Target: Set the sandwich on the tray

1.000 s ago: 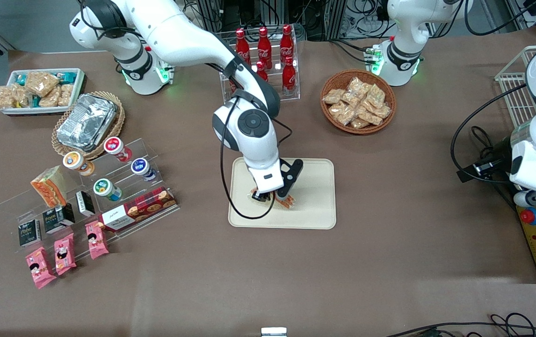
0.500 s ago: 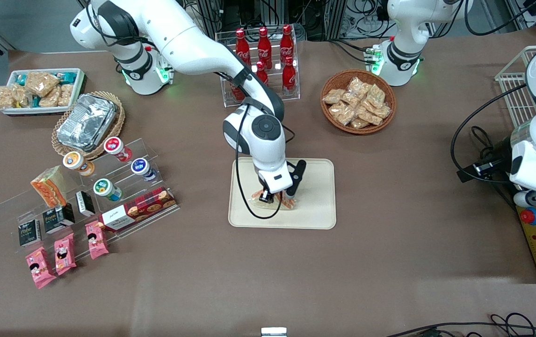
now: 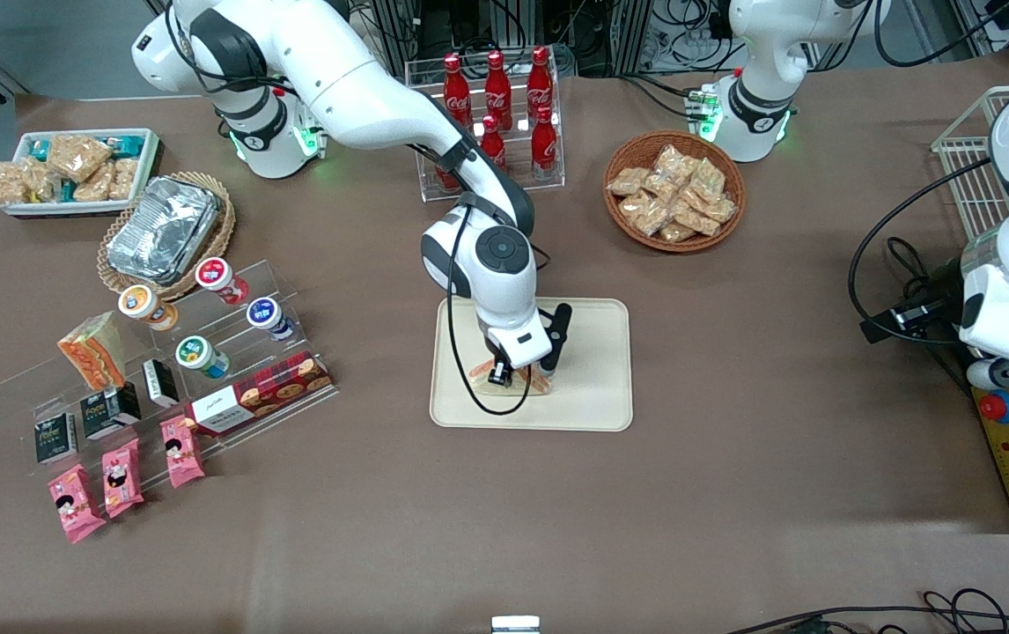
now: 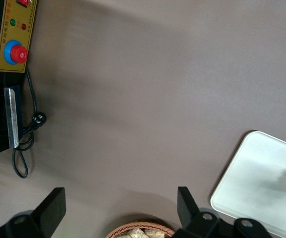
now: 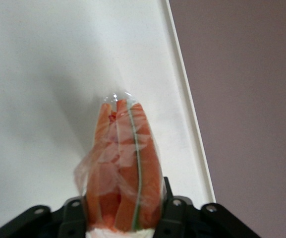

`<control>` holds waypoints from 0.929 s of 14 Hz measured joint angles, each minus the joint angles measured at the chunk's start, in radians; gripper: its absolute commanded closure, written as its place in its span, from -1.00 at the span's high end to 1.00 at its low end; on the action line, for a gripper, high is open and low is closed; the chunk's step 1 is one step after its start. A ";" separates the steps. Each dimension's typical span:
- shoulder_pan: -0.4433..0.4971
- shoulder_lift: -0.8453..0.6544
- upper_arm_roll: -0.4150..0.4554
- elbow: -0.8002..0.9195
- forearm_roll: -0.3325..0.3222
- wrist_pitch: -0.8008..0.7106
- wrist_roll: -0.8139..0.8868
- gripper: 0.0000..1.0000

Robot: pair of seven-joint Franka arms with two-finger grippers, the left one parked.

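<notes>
the sandwich (image 3: 542,380) sits on the tray (image 3: 592,387), inside the rim, closer to the tray's near edge than its far edge. the gripper (image 3: 518,377) is low over the tray, its 2 fingers (image 5: 175,208) clamped on the sandwich's wrapped faces, layered edge showing between them.
</notes>
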 measured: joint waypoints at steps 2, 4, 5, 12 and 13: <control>0.000 -0.005 0.000 0.009 0.000 0.003 0.000 0.98; -0.001 -0.020 -0.007 0.017 0.006 -0.001 0.003 0.98; -0.003 -0.034 -0.013 0.019 0.013 -0.015 0.005 0.98; -0.162 -0.230 -0.090 0.028 0.168 -0.226 0.019 0.98; -0.202 -0.258 -0.089 0.028 0.170 -0.255 0.019 0.98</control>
